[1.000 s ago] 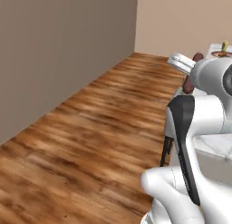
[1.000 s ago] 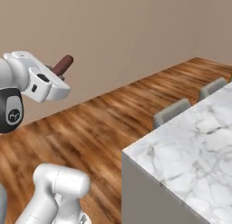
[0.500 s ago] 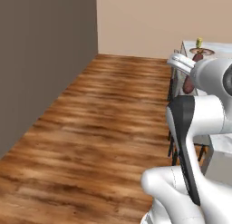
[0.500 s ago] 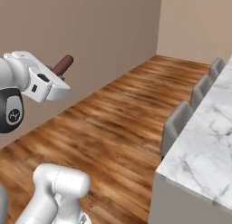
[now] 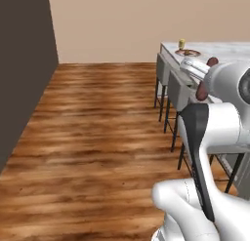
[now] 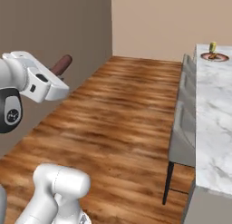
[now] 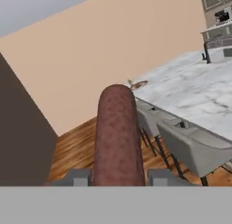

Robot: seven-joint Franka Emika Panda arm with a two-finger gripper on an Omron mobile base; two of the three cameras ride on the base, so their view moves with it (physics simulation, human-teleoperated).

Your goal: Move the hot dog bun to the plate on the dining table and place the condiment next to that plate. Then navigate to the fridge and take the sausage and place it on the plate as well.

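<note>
gripper point(image 7: 118, 175) is clamped on the sausage point(image 7: 118, 137), carried high. the plate point(image 6: 214, 56) sits at the table's point(image 6: 213, 109) far end beside the condiment point(image 6: 212, 47). drive alongside, keep the grip firm, and stop within reach.

Flat, even rendered light fills all 3 views with no visible source and no glare; the wood floor point(image 5: 97, 137) carries only a soft sheen and faint shade beneath the stools point(image 5: 176, 89). Edges look slightly soft and low in detail, least of all in the hand view, where the sausage point(image 7: 118, 137) is speckled. Straight lines stay straight toward the borders.
</note>
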